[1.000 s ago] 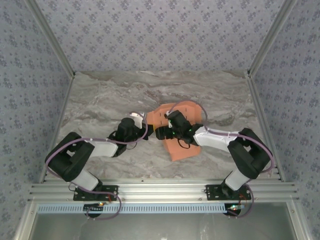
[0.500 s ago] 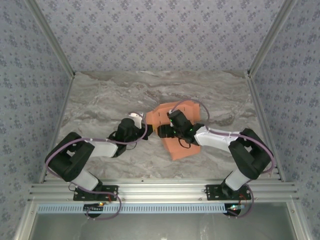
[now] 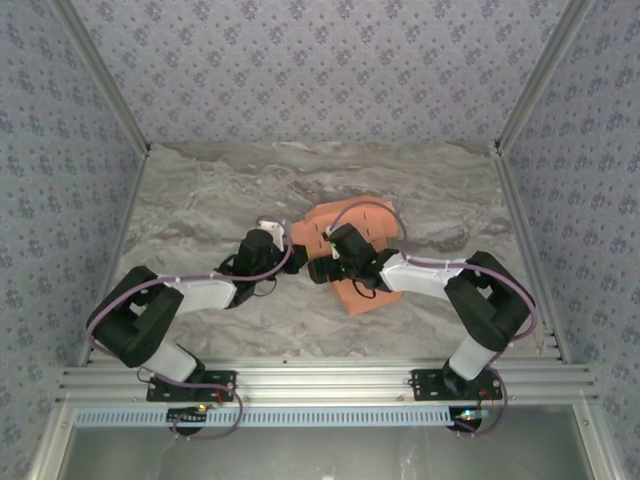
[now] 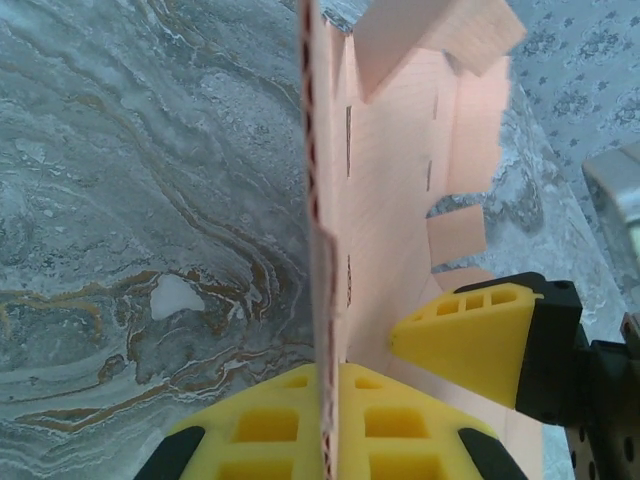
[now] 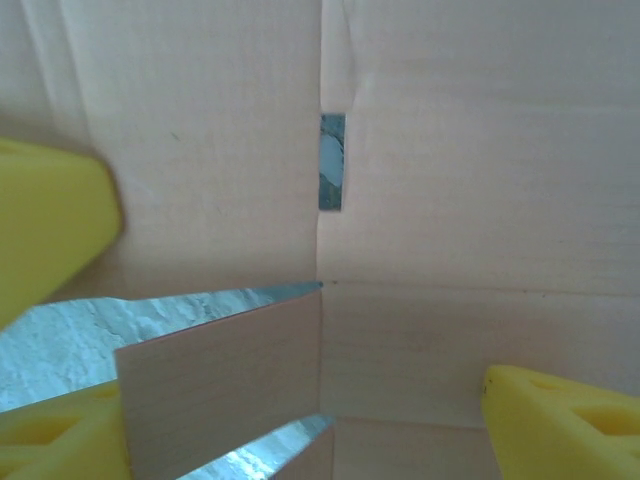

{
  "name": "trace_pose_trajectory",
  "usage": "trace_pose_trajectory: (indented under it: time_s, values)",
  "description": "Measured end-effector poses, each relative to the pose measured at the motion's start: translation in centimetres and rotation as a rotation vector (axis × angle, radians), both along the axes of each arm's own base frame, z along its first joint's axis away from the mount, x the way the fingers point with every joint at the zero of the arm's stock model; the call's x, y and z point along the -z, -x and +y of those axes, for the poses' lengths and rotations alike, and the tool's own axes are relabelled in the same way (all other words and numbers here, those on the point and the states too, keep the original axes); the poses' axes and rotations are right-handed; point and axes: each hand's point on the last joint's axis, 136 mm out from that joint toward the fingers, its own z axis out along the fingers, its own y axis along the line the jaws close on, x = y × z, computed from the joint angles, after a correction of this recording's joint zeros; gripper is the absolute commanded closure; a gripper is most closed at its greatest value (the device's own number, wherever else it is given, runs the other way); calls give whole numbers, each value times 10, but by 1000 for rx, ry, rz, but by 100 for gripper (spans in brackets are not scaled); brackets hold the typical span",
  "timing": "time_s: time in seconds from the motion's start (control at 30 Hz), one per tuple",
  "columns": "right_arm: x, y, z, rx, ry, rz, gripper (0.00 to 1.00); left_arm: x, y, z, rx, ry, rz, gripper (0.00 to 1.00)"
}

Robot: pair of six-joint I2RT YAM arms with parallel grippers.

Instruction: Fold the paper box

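Salmon-orange thin-card paper box (image 3: 358, 298) lay mid grey marbled table (image 3: 200, 200), long axis roughly 12-to-6 o'clock. Left gripper (image 4: 325, 405) was clamped shut on its upright 9 o'clock wall. Right gripper (image 5: 310, 430) gaped wide, empty, directly over the panel, the nearer arm.

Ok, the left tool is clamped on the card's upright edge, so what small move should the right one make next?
Probably close the right tool gently on the loose flap standing between its open fingers, to fold it inward. The left tool is shut on a raised wall of the paper box, so the sheet looks steadied.
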Motion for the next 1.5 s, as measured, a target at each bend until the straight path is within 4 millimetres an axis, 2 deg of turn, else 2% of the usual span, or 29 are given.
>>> trace_pose_trajectory:
  time_s: [0.27, 0.43, 0.53, 0.63, 0.77, 0.87, 1.13, 1.27, 1.33, 1.4, 1.5]
  values:
    - [-18, -8, -12, 45, 4, -31, 26, -2, -1, -2, 6, -3, 7, 100]
    - [-33, -19, -28, 87, -26, -43, 38, 4, 4, -4, 45, -65, -17, 100]
    - [-30, -23, -33, 93, -42, -30, 48, 3, 10, -13, 92, -111, -53, 100]
    - [-19, -20, -36, 91, -52, -1, 53, 0, 14, -26, 139, -146, -108, 100]
    - [-2, -11, -42, 111, -59, 45, 52, 9, 22, -38, 180, -212, -159, 100]
    - [4, -4, -48, 131, -73, 56, 50, 16, 23, -41, 187, -252, -219, 100]
    - [-1, 8, -58, 183, -139, 57, 48, 45, 30, -43, 193, -327, -392, 100]
    - [-17, 8, -62, 241, -208, 36, 44, 45, 26, -45, 155, -336, -452, 100]
    - [-35, 8, -67, 291, -264, 12, 42, 42, 23, -46, 133, -333, -469, 100]
    - [-62, 6, -74, 381, -356, -15, 31, 37, 19, -44, 108, -329, -484, 100]
    - [-93, 8, -87, 569, -500, 17, 28, 33, 15, -42, 76, -329, -497, 100]
